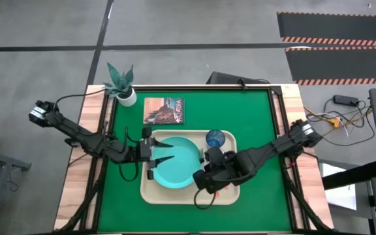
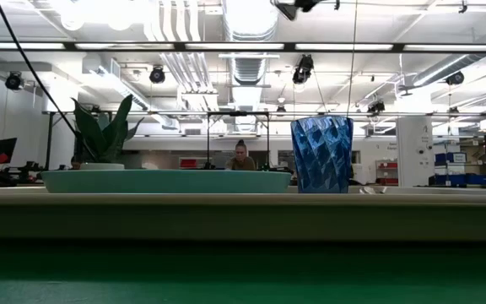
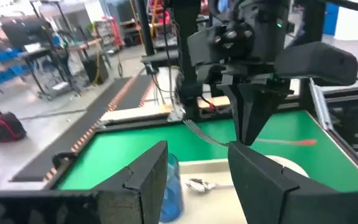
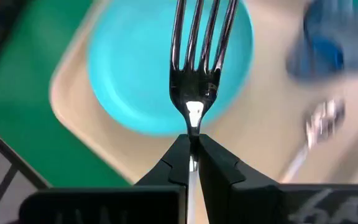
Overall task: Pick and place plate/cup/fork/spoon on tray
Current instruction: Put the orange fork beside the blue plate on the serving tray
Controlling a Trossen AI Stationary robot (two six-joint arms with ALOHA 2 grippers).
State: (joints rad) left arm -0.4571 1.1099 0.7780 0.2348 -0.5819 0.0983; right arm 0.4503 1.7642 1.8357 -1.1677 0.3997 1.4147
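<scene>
The beige tray (image 1: 230, 196) lies in the table's middle. The turquoise plate (image 1: 178, 163) rests flat on its left half, and the dark blue cup (image 1: 215, 138) stands upright at its far right corner. The spoon (image 4: 319, 121) lies on the tray near the cup. My right gripper (image 1: 209, 177) is over the tray's right part, shut on the fork (image 4: 201, 56). My left gripper (image 1: 166, 152) hangs open and empty over the plate's left side. The low view shows the plate (image 2: 167, 180) and cup (image 2: 321, 154) but no gripper. My right gripper pinches the fork's slim silver neck (image 4: 194, 127), just behind the tines, between its two fingertips. The fingers point down from above and lie across the fork. The fork is lifted clear, about level, with its tines over the plate and its red-orange handle (image 3: 291, 142) toward the table's near edge.
A white pot with a green plant (image 1: 123, 88) stands at the far left corner. A brown picture card (image 1: 164, 110) lies beyond the tray. Green table shows on the tray's left and right sides and in front of it.
</scene>
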